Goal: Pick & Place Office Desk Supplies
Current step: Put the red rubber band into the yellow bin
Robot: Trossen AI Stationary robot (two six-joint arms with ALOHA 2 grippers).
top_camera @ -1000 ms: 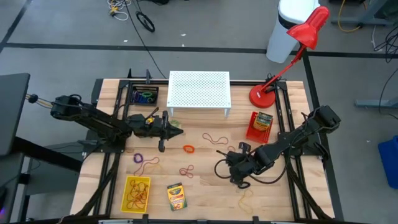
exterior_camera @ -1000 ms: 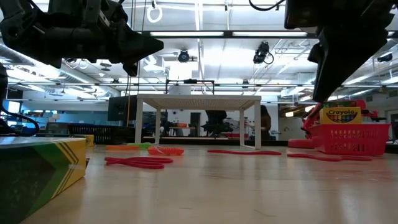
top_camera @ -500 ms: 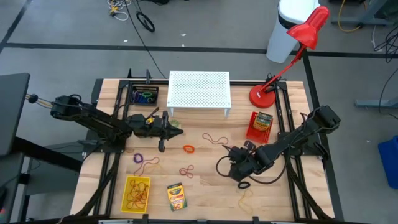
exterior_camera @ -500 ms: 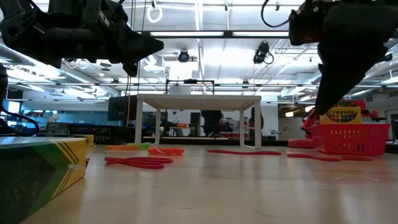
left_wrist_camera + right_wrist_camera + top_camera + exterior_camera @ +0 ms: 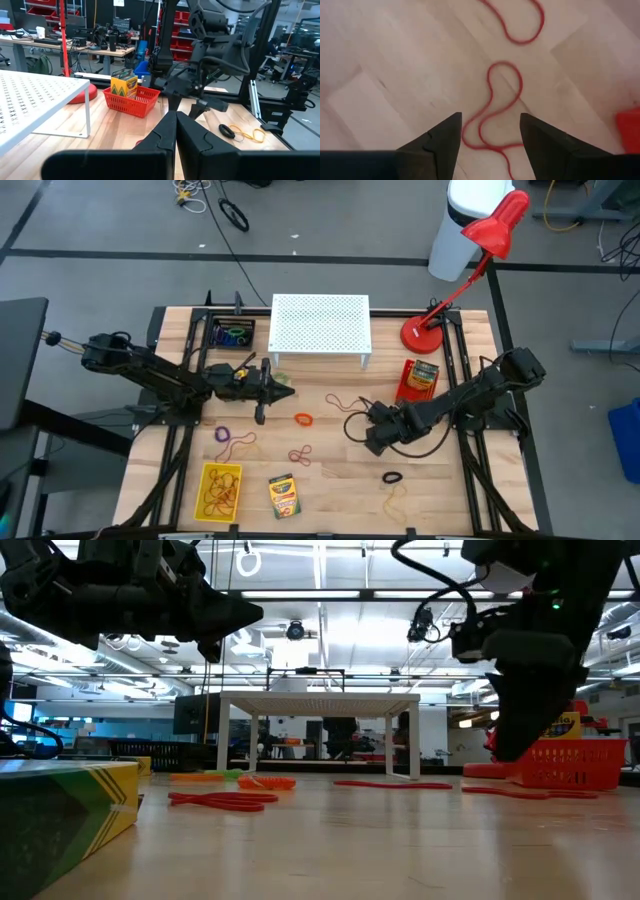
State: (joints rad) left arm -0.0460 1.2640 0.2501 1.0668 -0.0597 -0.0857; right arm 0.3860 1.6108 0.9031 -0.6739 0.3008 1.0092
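Right wrist view: right gripper spread, empty, above red rubber band on table.

Both arms are dark, near-black assemblies of blocky joint housings joined by slimmer links, with a matte finish. The left end effector carries two black fingers with flat, angular outer faces tapering toward the tip. The right end effector has matching dark wedge-shaped fingers with bevelled inner edges. A black cable loops loosely beside the right arm's wrist housing. A small green indicator light shows on the right arm's housing in the low view.
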